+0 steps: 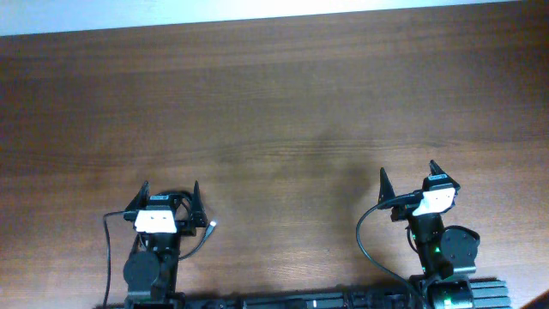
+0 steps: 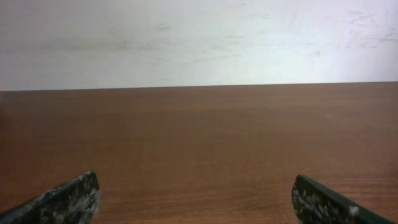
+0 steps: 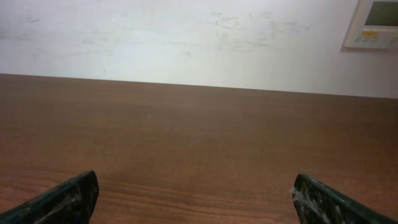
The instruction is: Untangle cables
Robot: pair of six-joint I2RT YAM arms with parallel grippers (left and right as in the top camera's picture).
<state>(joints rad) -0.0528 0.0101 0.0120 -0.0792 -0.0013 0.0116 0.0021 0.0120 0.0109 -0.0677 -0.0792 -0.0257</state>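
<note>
Smooth matt wood-grain table [image 1: 274, 94], scuffed matt white wall [image 2: 199, 37], black left claw fingers [image 2: 68, 199] with speckled, worn faces
</note>
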